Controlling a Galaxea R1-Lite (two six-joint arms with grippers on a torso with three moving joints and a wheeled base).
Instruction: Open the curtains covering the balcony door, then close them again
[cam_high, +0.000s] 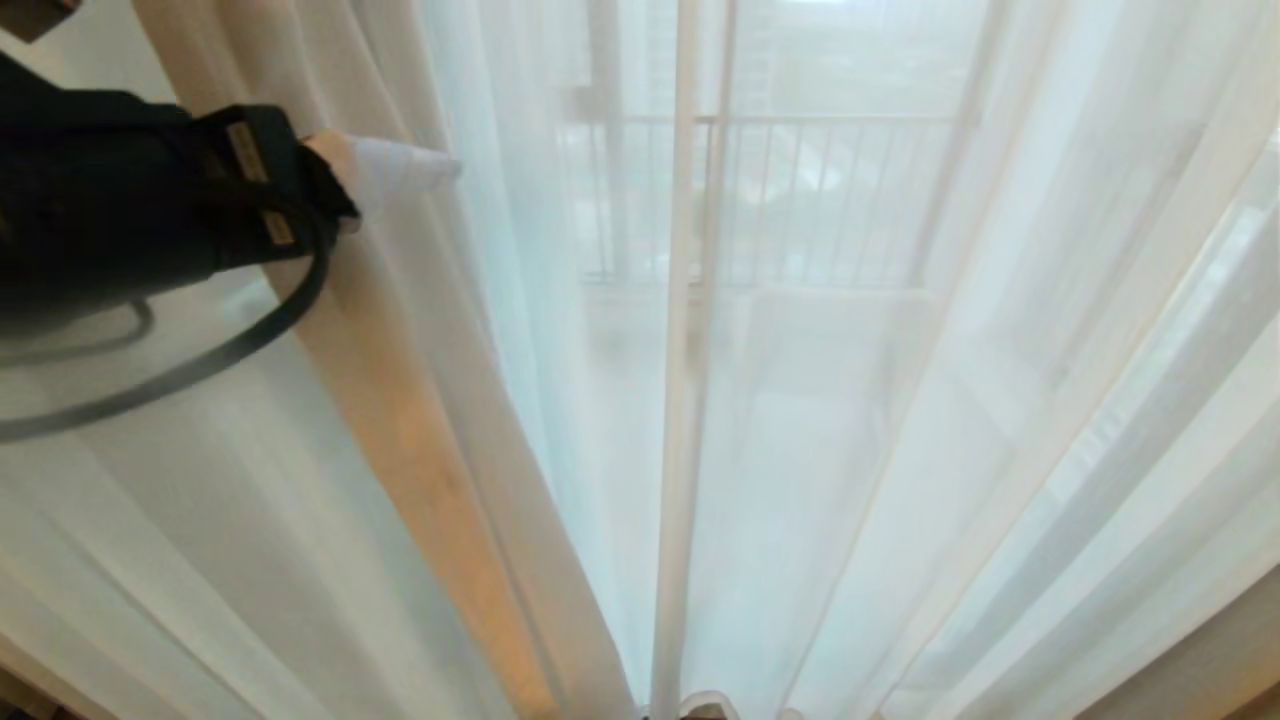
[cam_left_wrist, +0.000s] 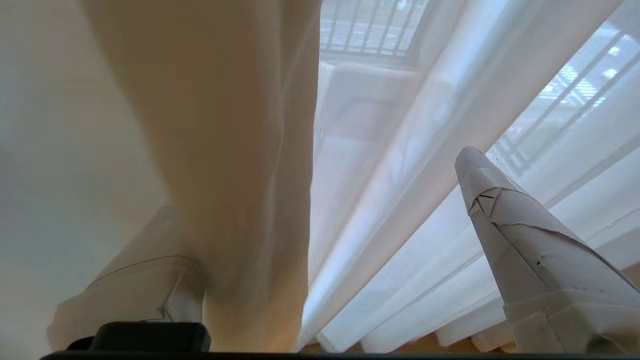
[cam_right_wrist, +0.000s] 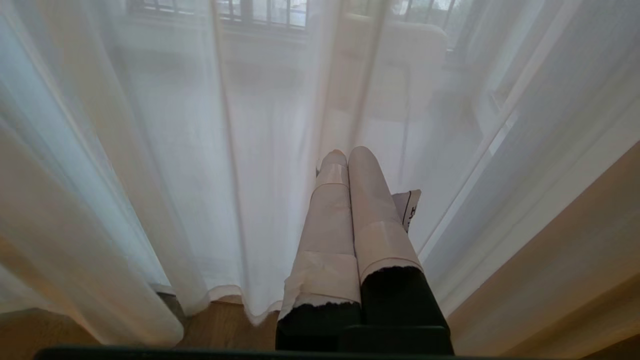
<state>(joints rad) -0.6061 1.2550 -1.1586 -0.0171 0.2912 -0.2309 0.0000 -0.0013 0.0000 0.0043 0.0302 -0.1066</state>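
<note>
- The floor (cam_right_wrist: 225, 325) is brown wood. It shows only in small bits under the hems.
- The curtains (cam_high: 850, 450) are thin and white, and they fill almost the whole room view. They hang in long folds down to the floor.
- I count two curtain panels. Their two edges meet at a beige fold left of the middle, so they are closed.
- The door (cam_high: 610, 150) is behind the cloth. Only its dark upright frame shows through, faint and blurry.
- Past the glass there is one railing (cam_high: 800, 200) with many thin bars, and maybe one pale boxy thing under it, but it is too hazy to be sure.
- One thicker beige fold (cam_high: 400, 420) hangs left of the middle.
- Two grippers show in the pictures.
- The left gripper (cam_left_wrist: 320, 220) is up high on the left, right at the beige fold. Its two fingers are spread wide apart. One finger (cam_left_wrist: 520, 235) is in front of the white cloth, and the other finger (cam_left_wrist: 145, 280) is behind the beige fold. It is not pinching anything.
- The right gripper (cam_right_wrist: 347, 160) is low down, close to the cloth. Its two fingers are pressed together with nothing between them.
- One black cable (cam_high: 250, 330) loops under the left arm.
</note>
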